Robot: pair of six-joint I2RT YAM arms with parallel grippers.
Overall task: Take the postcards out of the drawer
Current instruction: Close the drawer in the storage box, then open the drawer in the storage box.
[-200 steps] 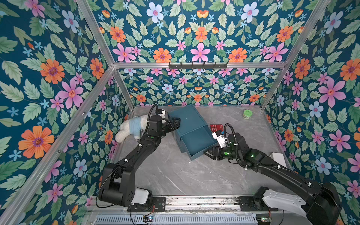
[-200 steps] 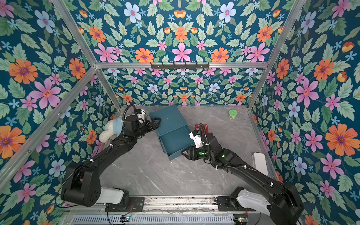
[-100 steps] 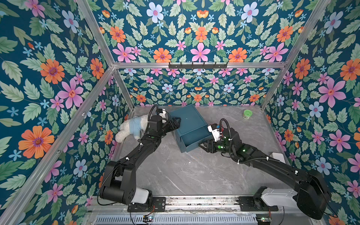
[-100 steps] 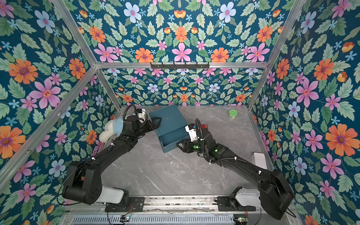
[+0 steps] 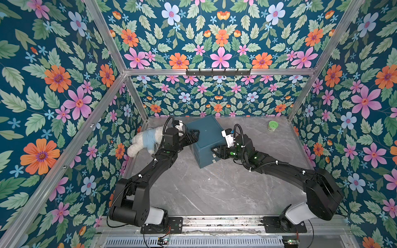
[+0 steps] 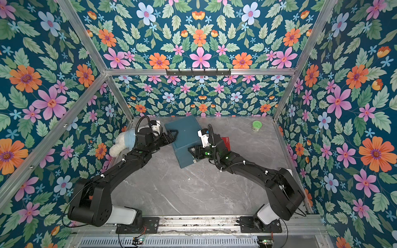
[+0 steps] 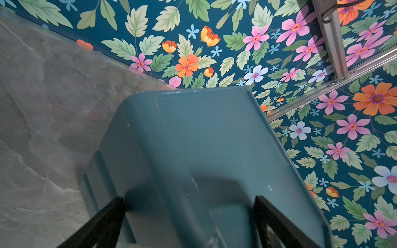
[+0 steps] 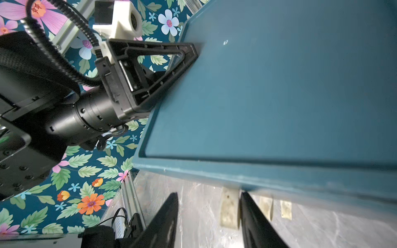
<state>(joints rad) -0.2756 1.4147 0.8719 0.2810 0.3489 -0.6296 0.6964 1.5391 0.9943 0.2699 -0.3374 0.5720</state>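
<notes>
Nearest, the grey table (image 5: 204, 193) lies bare in front of both arm bases. Further in, the drawer (image 5: 205, 160) sits flush in its blue box (image 5: 207, 135), so it looks shut and nothing inside shows. The right gripper (image 5: 214, 152) is at the drawer front with its jaws partly spread. They flank a small beige tab and seem to pinch nothing.

Just past that wrist, one red postcard (image 6: 226, 142) lies flat on the table beside the box. No other postcards are visible, and I cannot tell whether any are in the drawer.

Beyond, the left gripper (image 5: 194, 136) is spread wide and rests on the box's top edge rather than clamping it. A plush toy (image 5: 146, 140) lies by that arm, and a green tub (image 5: 272, 125) stands farthest back.

The main risk is that the box is only leaned on. A pull on the drawer could drag or twist the whole box instead of sliding the drawer out. The right jaws could also slip off such a small tab. A swing of the right wrist could sweep the red postcard away or pin it under the arm.
</notes>
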